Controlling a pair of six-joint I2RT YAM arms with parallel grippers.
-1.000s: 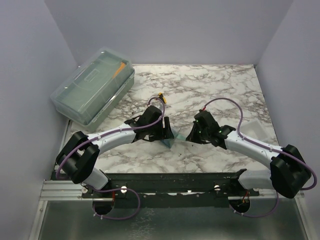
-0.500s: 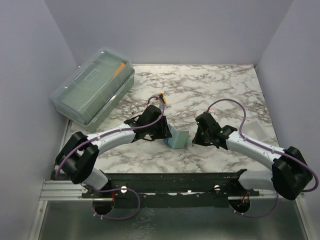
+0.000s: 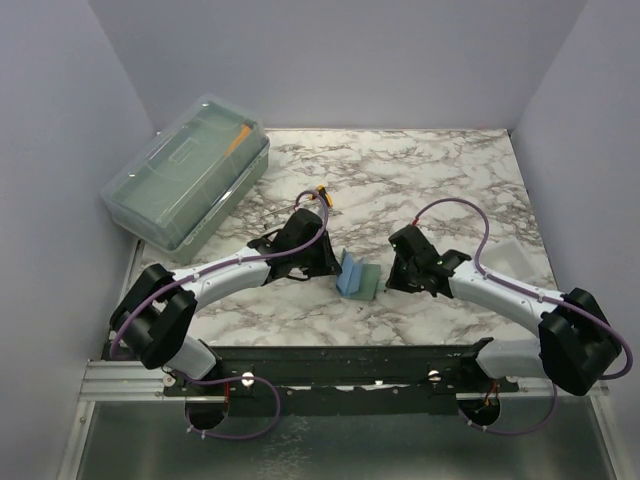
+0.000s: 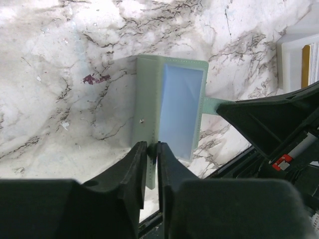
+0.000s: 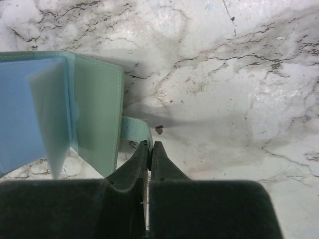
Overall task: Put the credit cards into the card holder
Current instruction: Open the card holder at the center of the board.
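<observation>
The card holder (image 3: 356, 278) is a sage-green wallet lying spread open on the marble between the two arms, its bluish clear pockets (image 4: 177, 107) facing up. My left gripper (image 4: 152, 148) is shut on the near edge of its green cover (image 4: 145, 99). My right gripper (image 5: 150, 147) is shut on the small green strap tab (image 5: 137, 130) that sticks out of the other cover (image 5: 95, 112). The credit cards are not clearly in view. Only a pale flat piece with a yellow band (image 4: 306, 64) shows at the frame's edge.
A white shallow tray (image 3: 507, 258) sits behind the right arm, and its rim (image 4: 286, 59) shows in the left wrist view. A big translucent lidded box (image 3: 190, 180) stands at the back left. Purple-grey walls close in the table.
The arms have drawn apart, the right gripper moving right with the strap, so the card holder has spread open. My left jaws have closed onto its cover edge.
</observation>
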